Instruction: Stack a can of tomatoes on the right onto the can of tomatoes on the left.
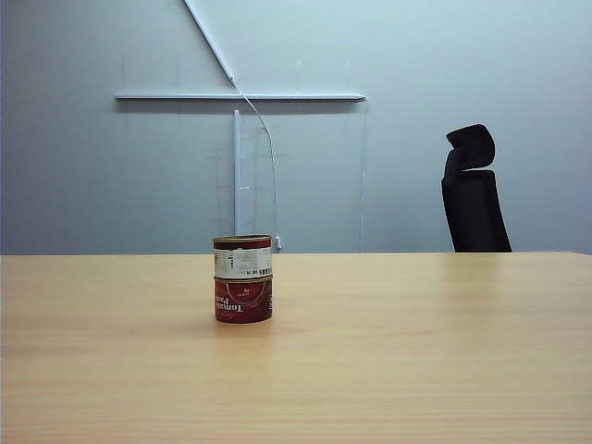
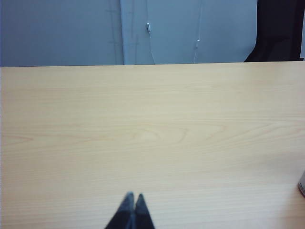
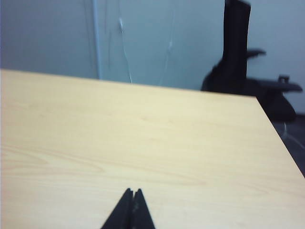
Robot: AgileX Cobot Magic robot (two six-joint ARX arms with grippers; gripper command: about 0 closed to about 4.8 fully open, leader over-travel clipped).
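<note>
Left gripper (image 2: 132, 196): fingertips pressed together, nothing between them, touching nothing; poised over bare table (image 2: 152, 143), seen only in its own wrist view.
Right gripper (image 3: 132, 192): fingertips together as well, empty, clear of the table; seen only in its own wrist view.
Top can (image 1: 242, 256): white-labelled with a red band, upright, sitting squarely on the bottom can.
Bottom can (image 1: 243, 300): red, label upside down, standing on the table left of centre, well short of its far edge.
Stack: two cans touching, edges roughly flush, well apart from both grippers.
Exterior view only: whole stack; long white rails on the wall; black chair (image 1: 474, 194) behind the table at right. No arm or gripper in this view.
Left wrist view only: sliver of something grey and rounded (image 2: 301, 183) at the frame edge, on the table, too little shown to tell what it is; wall seam and hanging cables beyond the far edge; dark corner of the chair.
Right wrist view only: table's right-hand corner and edge, floor beyond it, chair with armrest behind; neither can in sight.
Table: light wood, bare around both grippers.
</note>
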